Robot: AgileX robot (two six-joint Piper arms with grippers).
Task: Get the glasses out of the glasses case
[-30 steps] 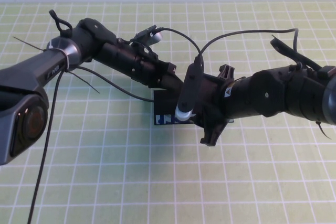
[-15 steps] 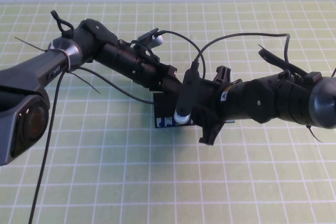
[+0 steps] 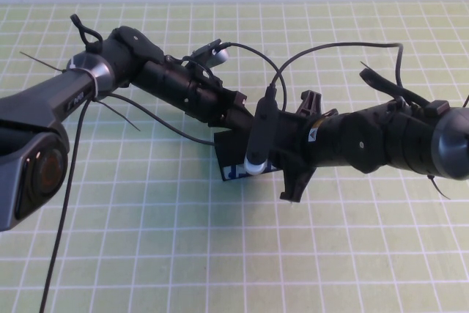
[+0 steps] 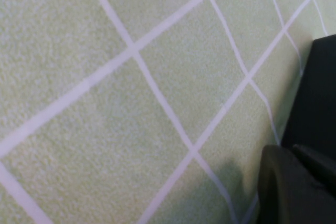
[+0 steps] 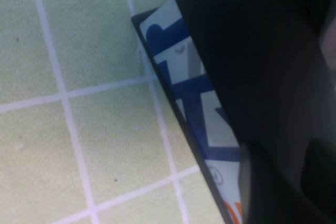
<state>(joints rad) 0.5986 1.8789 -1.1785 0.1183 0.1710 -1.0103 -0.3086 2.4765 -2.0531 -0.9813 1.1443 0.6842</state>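
Glasses case (image 3: 233, 160): mid-worktop, lid apparently shut, glasses unseen. Left gripper (image 3: 238, 111) and right gripper (image 3: 282, 159) crowd it; jaws' state indiscernible. Risk: case skids or tips under uneven pressure.

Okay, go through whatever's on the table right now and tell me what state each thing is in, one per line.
glasses case: on the green grid mat, mostly hidden under both arms; printed front side showing; open or closed cannot be told.
glasses: not visible in any view.
left gripper: low at the case's back edge.
right gripper: down over the case; a dark part covers the printed side in the right wrist view.
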